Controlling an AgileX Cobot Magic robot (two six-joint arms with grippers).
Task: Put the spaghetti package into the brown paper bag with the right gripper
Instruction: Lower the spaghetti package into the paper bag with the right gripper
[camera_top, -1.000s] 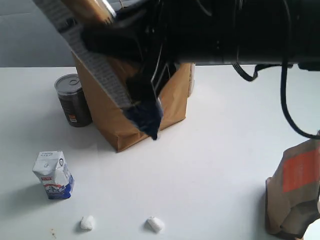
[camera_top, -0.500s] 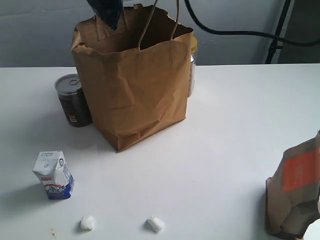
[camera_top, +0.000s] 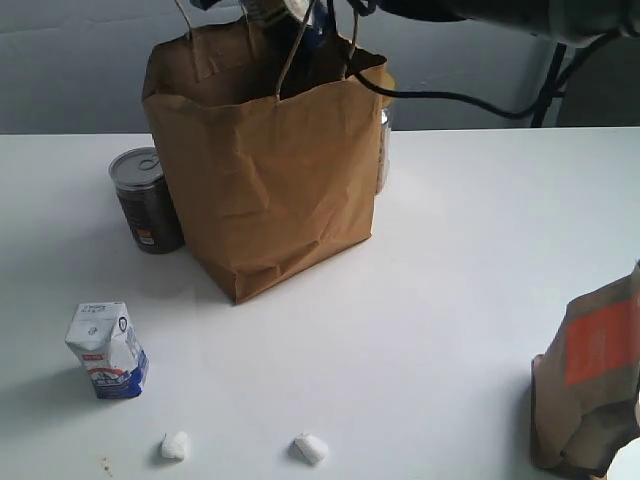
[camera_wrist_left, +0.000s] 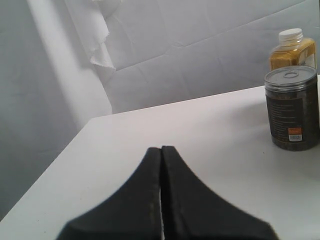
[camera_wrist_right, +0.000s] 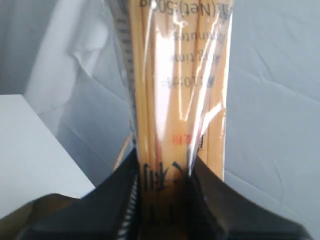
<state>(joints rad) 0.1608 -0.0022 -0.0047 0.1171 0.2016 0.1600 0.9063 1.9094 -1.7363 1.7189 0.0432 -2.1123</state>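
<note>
The right hand (camera_wrist_right: 162, 172) pinches the spaghetti package (camera_wrist_right: 176, 80) between its 2 fingers, strands running straight out from the grip. In the exterior view the package sits at the top centre of the frame, over the open mouth of the brown paper bag (camera_top: 265, 180); how far in it reaches is unclear. The bag stands upright on the table (camera_top: 450, 260), a dark can (camera_top: 145, 200) just left of it. The left hand (camera_wrist_left: 161, 156) is pressed together, empty.
</note>
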